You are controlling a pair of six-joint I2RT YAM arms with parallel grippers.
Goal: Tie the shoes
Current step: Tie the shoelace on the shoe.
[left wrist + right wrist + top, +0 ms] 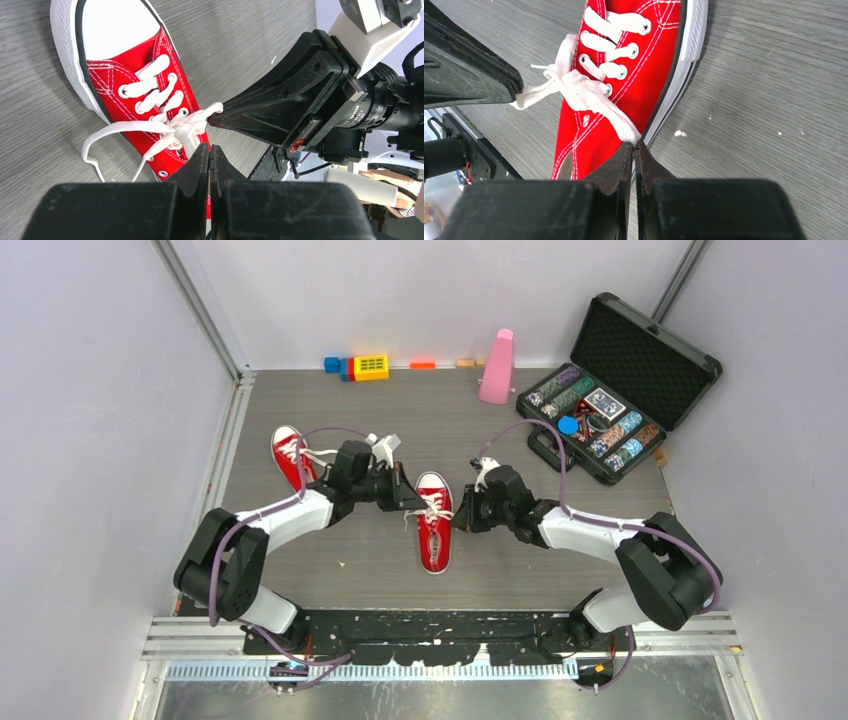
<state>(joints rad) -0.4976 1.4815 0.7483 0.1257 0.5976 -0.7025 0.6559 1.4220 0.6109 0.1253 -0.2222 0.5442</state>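
Table (560, 560): grey board, walled on three sides. A case (640, 380) lies open at the far right, well apart from the work. The left arm (290, 515) and right arm (590, 530) both reach inward and meet low over one shoe (434, 530), which lies mid-table between them. The second shoe (290, 455) lies far left, behind the left arm, with its laces loose and neither arm on it.

Left gripper (209, 152): jaws pressed together on a loop of the lace (150, 127) at the shoe's left side.

Right gripper (634, 150): jaws all but together, only a hairline slit between them. The other loop is caught at the tips on the right side.

The two grippers stand on opposite flanks of the shoe, not touching. Each loop runs fairly straight from a knot (558, 76) over the upper eyelets.

Assessment: opposed holds like these suit a sideways pull to cinch the bow down. A slack end of lace lies on the board beside the shoe. A bow is visible. Tying of this shoe is judged to be at a late stage, with the second shoe not yet begun.
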